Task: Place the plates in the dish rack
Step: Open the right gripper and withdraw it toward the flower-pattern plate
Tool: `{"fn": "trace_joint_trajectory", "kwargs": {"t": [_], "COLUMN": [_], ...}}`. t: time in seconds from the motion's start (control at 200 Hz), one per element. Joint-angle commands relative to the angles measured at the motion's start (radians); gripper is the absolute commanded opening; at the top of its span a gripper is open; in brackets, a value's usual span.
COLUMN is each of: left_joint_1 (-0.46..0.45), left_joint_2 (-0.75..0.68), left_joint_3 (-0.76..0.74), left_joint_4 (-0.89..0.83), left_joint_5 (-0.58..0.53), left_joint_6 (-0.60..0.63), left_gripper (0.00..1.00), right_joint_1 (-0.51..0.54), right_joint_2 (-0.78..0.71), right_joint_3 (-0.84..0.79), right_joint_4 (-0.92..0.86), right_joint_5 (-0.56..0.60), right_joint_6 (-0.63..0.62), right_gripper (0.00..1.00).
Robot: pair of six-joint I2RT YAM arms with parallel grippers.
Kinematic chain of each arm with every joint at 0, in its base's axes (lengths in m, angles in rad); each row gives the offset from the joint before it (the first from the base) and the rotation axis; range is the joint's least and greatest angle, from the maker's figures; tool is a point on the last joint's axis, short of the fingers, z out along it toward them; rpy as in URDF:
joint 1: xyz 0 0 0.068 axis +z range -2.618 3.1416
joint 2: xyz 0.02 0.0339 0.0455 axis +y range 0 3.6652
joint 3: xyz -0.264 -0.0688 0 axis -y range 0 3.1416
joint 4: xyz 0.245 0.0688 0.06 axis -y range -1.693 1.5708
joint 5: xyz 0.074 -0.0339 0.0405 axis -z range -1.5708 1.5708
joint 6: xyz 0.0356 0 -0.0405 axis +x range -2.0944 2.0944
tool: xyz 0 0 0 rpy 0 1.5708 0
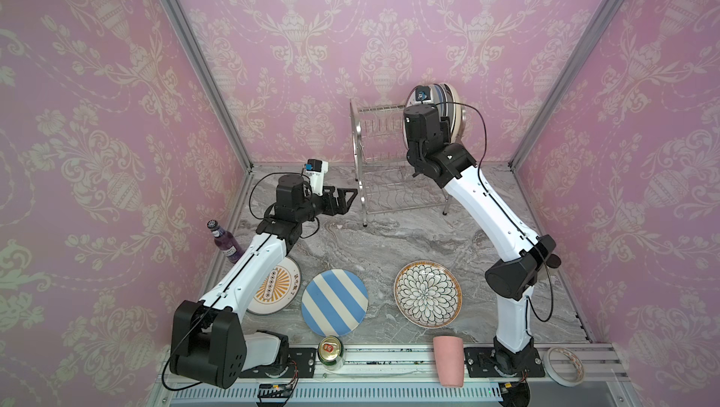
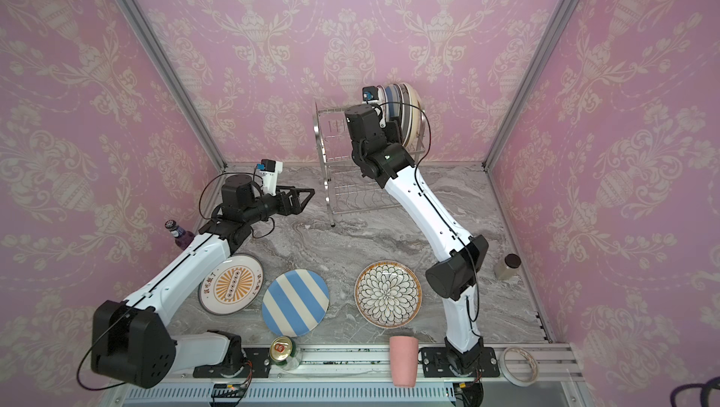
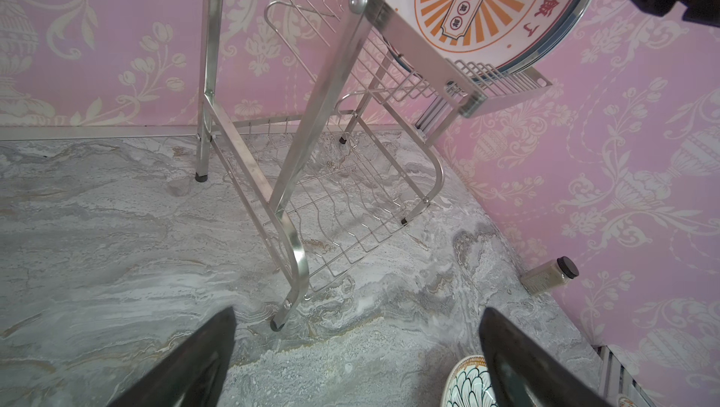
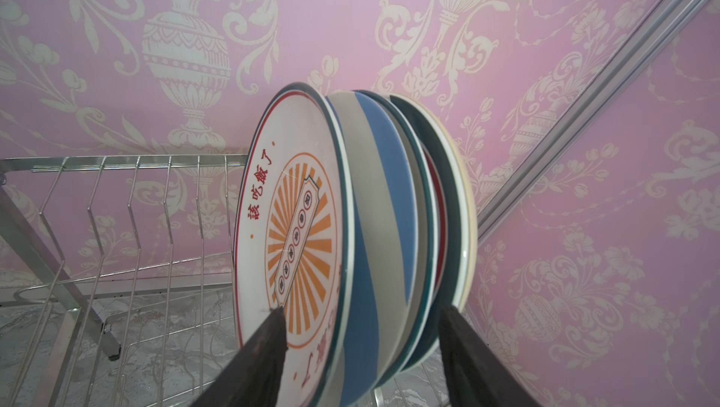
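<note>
Clearly our right pincer (image 4: pixel 362 311) stands released, its jaws spread around the racked plates (image 4: pixel 374 210) standing on edge in the upper tier of the dish rack (image 1: pixel 389 190), right of centre in both top views; our left pincer (image 3: pixel 358 309) gapes empty above the worktop (image 1: pixel 389 241), with three flat plates (image 1: pixel 334 302) along the lower frame

Rack (image 1: pixel 374 175) at back of table (image 1: pixel 389 237), plates (image 1: pixel 455 112) upright on top tier, R arm (image 1: pixel 467 186) up in front of them. L gripper (image 1: pixel 346 200) near rack, not touching. Flat at front: sunburst plate (image 1: pixel 278 288) partly under L arm (image 1: pixel 249 264), striped plate (image 1: pixel 335 301), petal plate (image 1: pixel 427 293). Bottle (image 1: pixel 222 245) far L. Can (image 1: pixel 331 351), pink cup (image 1: pixel 449 362), tape roll (image 1: pixel 565 366) on front rail.
</note>
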Motion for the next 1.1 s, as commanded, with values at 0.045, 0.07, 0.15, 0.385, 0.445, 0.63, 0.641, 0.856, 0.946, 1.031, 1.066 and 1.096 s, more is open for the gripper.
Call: {"fn": "trace_joint_trajectory", "kwargs": {"t": [0.045, 0.07, 0.15, 0.385, 0.445, 0.63, 0.641, 0.856, 0.946, 1.031, 1.066, 1.096], "left_joint_1": [0.004, 0.005, 0.005, -0.011, -0.028, -0.093, -0.099, -0.161, -0.181, -0.207, -0.214, -0.219], "left_joint_2": [0.011, 0.014, 0.013, 0.012, 0.019, 0.022, 0.021, 0.035, 0.015, -0.014, -0.025, -0.031], "left_joint_3": [0.035, 0.04, 0.043, -0.022, -0.018, 0.007, 0.007, -0.024, -0.026, -0.022, -0.022, -0.032], "left_joint_4": [-0.023, -0.025, -0.029, 0.002, -0.051, -0.194, -0.198, -0.221, -0.249, -0.317, -0.343, -0.352], "left_joint_5": [-0.03, -0.03, -0.026, -0.079, -0.113, -0.171, -0.178, -0.19, -0.176, -0.223, -0.232, -0.23], "left_joint_6": [0.043, 0.043, 0.041, -0.071, -0.08, -0.08, -0.078, -0.084, -0.064, -0.041, -0.045, -0.051], "left_gripper": [0.99, 0.99, 0.99, 0.99, 0.99, 0.99, 0.99, 0.99, 0.99, 0.99, 0.99, 0.99], "right_joint_1": [-0.004, -0.002, 0.005, 0.006, 0.006, 0.006, 0.006, 0.007, 0.007, 0.007, 0.007, 0.007], "right_joint_2": [-0.111, -0.129, -0.217, -0.672, -0.767, -0.965, -0.977, -1.371, -1.437, -1.452, -1.448, -1.44], "right_joint_3": [-0.021, -0.034, -0.112, -0.665, -0.79, -1.127, -1.141, -1.559, -1.616, -1.648, -1.652, -1.655], "right_joint_4": [-0.127, -0.142, -0.18, -0.18, -0.21, -0.321, -0.319, -0.2, -0.257, -0.29, -0.305, -0.311], "right_joint_5": [-0.06, -0.075, -0.138, -0.408, -0.502, -0.656, -0.662, -0.72, -0.705, -0.709, -0.708, -0.712], "right_joint_6": [0.1, 0.113, 0.152, 0.343, 0.379, 0.516, 0.521, 0.716, 0.747, 0.775, 0.787, 0.79], "right_gripper": [0.73, 0.73, 0.74, 0.77, 0.75, 0.75, 0.75, 0.71, 0.7, 0.7, 0.7, 0.7]}}
